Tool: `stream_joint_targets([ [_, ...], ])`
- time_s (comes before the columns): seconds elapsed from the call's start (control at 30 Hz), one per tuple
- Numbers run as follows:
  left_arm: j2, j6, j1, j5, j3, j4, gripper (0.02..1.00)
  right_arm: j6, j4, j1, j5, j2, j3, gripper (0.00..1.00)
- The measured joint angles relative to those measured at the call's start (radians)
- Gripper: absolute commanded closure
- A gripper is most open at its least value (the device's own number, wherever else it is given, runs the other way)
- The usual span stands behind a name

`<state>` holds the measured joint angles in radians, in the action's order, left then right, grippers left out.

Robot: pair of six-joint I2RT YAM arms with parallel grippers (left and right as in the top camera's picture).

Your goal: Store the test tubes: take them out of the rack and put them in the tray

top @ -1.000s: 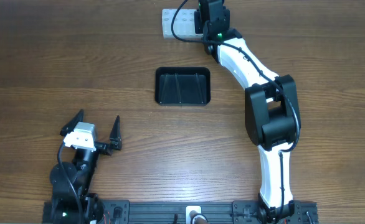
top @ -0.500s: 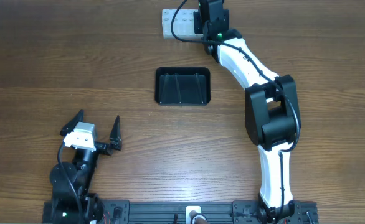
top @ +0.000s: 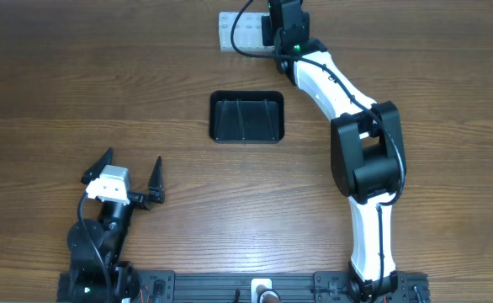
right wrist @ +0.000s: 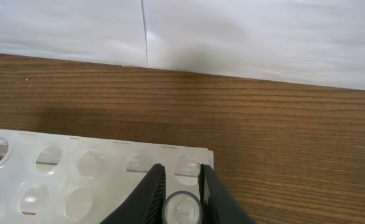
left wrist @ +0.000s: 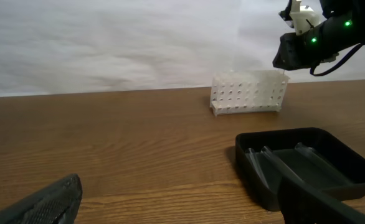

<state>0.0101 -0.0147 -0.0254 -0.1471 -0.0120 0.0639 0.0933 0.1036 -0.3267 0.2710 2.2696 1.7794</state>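
My right gripper (right wrist: 181, 180) is pinched shut on a test tube (right wrist: 182, 210), at the corner of the white rack (right wrist: 76, 180). If I pull up crooked, the tube may jam & drag the rack, or slip out. The black tray (top: 246, 117) is nearby. My left gripper (top: 130, 171) is wide open, far off.

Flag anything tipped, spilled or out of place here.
Nothing stands out. The white perforated plastic rack stands upright, the black plastic tray lies flat, and the right claw grips a clear test tube at the rack's corner.
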Motion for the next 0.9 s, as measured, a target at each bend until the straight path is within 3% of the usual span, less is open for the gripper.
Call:
stream_joint_targets([
  [0.6, 0.000, 0.000, 0.000, 0.000, 0.000, 0.000, 0.018, 0.000, 0.076, -0.001, 0.016, -0.033, 0.000, 0.930],
  [0.9, 0.000, 0.000, 0.000, 0.000, 0.000, 0.000, 0.018, -0.019, 0.129, -0.010, 0.025, -0.353, -0.003, 0.925],
])
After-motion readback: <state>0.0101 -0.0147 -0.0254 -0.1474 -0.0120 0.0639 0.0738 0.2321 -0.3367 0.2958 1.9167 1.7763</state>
